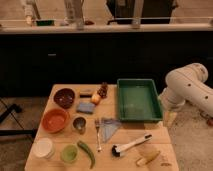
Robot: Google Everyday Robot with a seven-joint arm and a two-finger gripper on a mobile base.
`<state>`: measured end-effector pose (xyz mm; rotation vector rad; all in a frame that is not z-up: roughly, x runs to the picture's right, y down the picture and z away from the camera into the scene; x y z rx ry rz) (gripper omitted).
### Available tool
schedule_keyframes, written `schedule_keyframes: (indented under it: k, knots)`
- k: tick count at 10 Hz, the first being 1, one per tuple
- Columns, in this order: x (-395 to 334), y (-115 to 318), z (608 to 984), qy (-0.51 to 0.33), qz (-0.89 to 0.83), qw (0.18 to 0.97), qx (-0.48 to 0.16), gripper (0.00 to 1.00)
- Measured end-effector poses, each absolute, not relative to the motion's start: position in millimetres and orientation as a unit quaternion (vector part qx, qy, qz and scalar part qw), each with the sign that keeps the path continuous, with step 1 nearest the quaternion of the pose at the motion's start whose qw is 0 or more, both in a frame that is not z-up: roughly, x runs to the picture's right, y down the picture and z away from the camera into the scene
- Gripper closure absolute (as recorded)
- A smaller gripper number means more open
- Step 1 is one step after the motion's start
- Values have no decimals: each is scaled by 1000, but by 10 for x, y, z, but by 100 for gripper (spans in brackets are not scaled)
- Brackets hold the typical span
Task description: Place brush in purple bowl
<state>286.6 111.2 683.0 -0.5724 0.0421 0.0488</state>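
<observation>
Brush one; gripper right of tray

Three bowls at left: purple bowl, orange bowl, green bowl. One brush, one fork, one tray, and one gripper right of it.

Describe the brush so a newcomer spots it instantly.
Find the green tray on the table's right half; in front of it lies the brush, slanted. Its long white handle and black round head separate it from the silver fork to its left and the yellowish piece in front. The gripper hangs beside the tray's right edge, off the table.
</observation>
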Motion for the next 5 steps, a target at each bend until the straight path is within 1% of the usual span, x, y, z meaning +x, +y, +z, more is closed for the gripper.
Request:
schedule_keyframes:
  k: [1,5]
  knots:
    - [2865,1113,6829,20,24,959,-281,20]
    - [2654,1262,6789,-34,-2,966,-255,20]
